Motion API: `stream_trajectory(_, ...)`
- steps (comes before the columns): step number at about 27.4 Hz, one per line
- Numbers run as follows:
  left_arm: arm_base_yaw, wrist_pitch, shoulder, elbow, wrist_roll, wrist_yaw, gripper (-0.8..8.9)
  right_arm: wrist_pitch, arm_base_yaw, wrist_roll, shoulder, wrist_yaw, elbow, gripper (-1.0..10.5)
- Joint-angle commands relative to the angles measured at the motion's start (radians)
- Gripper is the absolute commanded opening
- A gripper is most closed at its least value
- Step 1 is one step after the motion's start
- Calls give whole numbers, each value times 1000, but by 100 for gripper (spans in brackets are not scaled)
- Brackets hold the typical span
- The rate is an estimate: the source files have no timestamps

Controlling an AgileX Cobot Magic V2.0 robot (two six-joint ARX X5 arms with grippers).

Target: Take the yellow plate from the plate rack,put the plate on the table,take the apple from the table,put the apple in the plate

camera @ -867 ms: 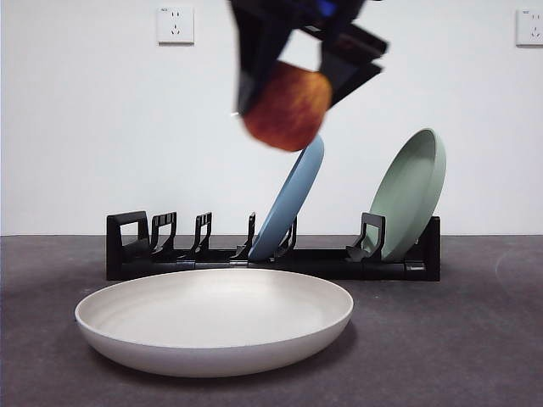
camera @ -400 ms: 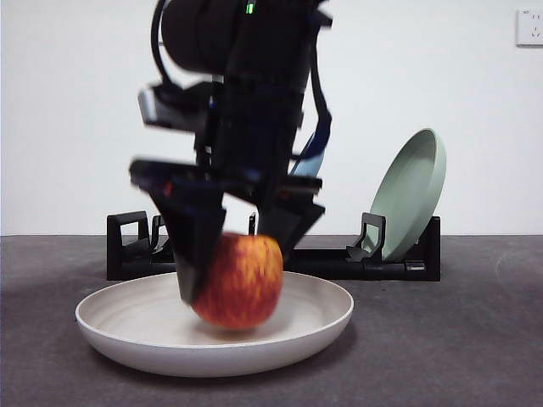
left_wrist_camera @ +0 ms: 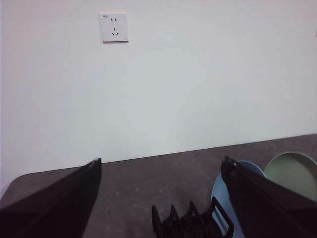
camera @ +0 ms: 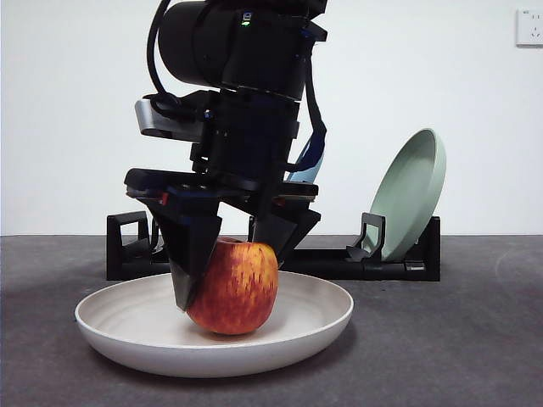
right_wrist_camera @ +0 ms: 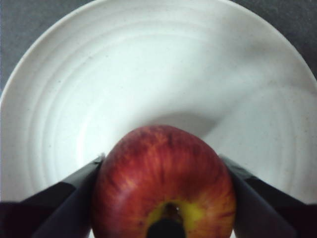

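Note:
The red apple [camera: 233, 288] sits low inside the cream yellow plate [camera: 127, 309], which lies flat on the dark grey table [camera: 458, 339] in front of the black plate rack [camera: 136, 246]. My right gripper [camera: 229, 280] comes down from above and is shut on the apple, one jaw on each side. In the right wrist view the apple [right_wrist_camera: 163, 183] fills the space between the jaws of the right gripper [right_wrist_camera: 161, 159], over the plate [right_wrist_camera: 148, 74]. My left gripper [left_wrist_camera: 161, 161] is open and empty, held high above the table.
A blue plate [camera: 310, 165] stands in the rack, mostly hidden behind the arm. A sage-green plate [camera: 411, 195] leans at the rack's right end. Both show in the left wrist view, blue [left_wrist_camera: 220, 191] and green [left_wrist_camera: 292, 171]. A white wall stands behind.
My right gripper has come down with the apple from high above the rack into the plate. In the last half second it has settled slightly. The plate has not moved.

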Motion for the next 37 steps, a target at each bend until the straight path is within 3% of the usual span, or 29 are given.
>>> stream_trajectory(1,-3,-6,-2,-3,10,-2,409,4,0,-5,4,-1,-2,355)
stream_trajectory(6,-3,-7,-2,-3,11,-2,409,4,0,-5,4,0,-2,476)
stream_trajectory(21,-4,-30,1,-3,-4,9,408,26,-3,-16,-18,7,11,475)
stream_trajectory(30,-3,-82,89,-3,-3,226,404,29,-33,-19,-208,7,63,473)
stream_trajectory(35,-3,-87,193,-3,79,330,400,11,-69,-39,-346,6,63,468)
stream_trajectory(37,-2,-88,238,-3,119,361,317,2,-92,-39,-402,7,63,466)
